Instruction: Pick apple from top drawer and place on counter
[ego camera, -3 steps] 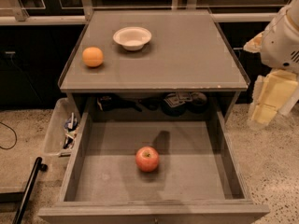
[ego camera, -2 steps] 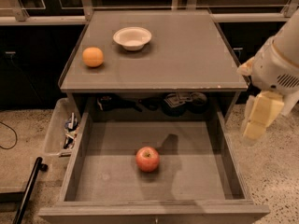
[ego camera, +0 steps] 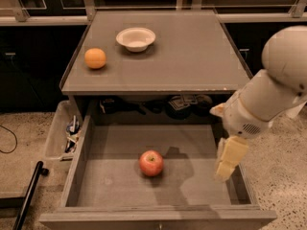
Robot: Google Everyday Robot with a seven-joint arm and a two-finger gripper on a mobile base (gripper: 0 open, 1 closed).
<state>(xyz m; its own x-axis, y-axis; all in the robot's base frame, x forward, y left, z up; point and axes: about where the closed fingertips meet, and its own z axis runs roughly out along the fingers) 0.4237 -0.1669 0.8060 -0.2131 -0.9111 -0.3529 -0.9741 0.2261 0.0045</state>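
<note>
You'll see the red, yellow-flecked apple [ego camera: 151, 163] resting mid-floor in the pulled-open grey top drawer [ego camera: 108, 178], below the flat grey counter [ego camera: 192, 56], with the gripper [ego camera: 222, 173] hanging by the drawer's right wall.

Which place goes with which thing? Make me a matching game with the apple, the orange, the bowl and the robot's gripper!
Things:
1. apple
2. orange
3. bowl
4. gripper

Places:
A. over the right side of the top drawer
B. on the left part of the counter
C. on the drawer's bottom, near the middle
D. on the counter, towards the back

Pairs: 1-C, 2-B, 3-D, 4-A
</note>
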